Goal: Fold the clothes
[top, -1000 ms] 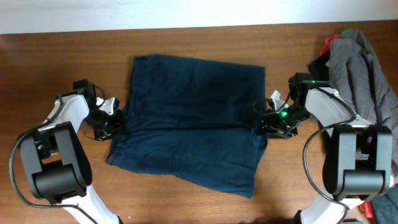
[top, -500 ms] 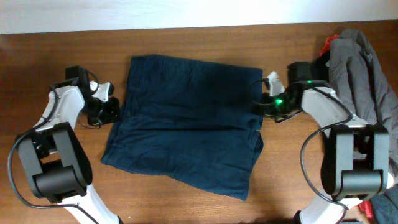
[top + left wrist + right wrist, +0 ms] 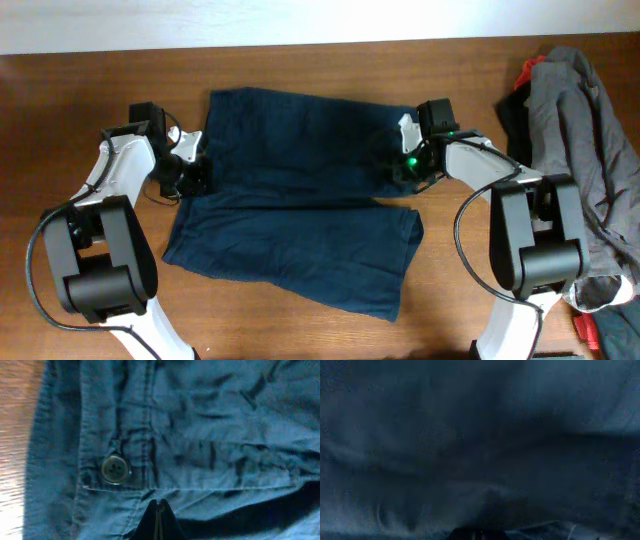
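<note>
The dark navy shorts (image 3: 300, 215) lie spread on the wooden table (image 3: 70, 110) between both arms, the left gripper (image 3: 193, 176) over their left edge and the right gripper (image 3: 404, 167) over their right edge, jaws pressed together.

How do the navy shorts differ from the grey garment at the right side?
The navy shorts are dark blue; the grey garment is grey. The shorts lie spread out mid-table; the grey garment is bunched in a heap. The left gripper and right gripper are shut over the shorts near the side edges; neither touches the grey garment. Both garments rest on the table.
</note>
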`<state>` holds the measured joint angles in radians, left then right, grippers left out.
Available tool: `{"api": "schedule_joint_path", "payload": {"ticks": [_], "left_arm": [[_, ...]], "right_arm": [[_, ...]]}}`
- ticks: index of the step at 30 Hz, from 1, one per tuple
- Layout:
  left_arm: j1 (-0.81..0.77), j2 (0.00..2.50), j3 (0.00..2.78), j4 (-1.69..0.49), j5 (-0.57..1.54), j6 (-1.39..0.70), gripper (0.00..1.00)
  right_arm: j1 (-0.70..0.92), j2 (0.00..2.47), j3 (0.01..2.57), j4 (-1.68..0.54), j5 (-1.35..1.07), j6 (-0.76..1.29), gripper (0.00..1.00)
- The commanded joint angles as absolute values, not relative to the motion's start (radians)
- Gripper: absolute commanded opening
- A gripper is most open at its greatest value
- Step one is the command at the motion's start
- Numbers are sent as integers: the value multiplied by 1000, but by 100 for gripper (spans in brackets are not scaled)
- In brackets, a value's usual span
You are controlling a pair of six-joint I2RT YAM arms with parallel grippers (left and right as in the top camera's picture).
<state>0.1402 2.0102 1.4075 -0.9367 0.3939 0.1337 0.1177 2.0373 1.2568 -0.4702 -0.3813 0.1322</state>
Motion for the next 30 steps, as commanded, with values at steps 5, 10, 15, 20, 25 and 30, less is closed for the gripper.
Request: {"api": "schedule_joint_path", "payload": {"ticks": [5,10,15,20,25,30], "left_arm": [[139,1996,1423,-945,504,151,2],[139,1994,1465,-964,521,152,12],[138,1993,1554,-963,553,152,26],[138,1993,1594,-992,557,152,36],[139,1991,1594,-1105,553,201,36],[142,1930,1594,-1195,553,268,36]], "right_arm": [[65,2186,1239,-270,-177,233,4],[56,2201,1336,-229,-224,239,4],[34,2201,1522,-358,-236,226,4],[-4,2183,1761,-636,-342,100,59],[-51,2138,1972,-943,-358,34,62],[-75,2060,2099,-1175,-371,-54,67]]}}
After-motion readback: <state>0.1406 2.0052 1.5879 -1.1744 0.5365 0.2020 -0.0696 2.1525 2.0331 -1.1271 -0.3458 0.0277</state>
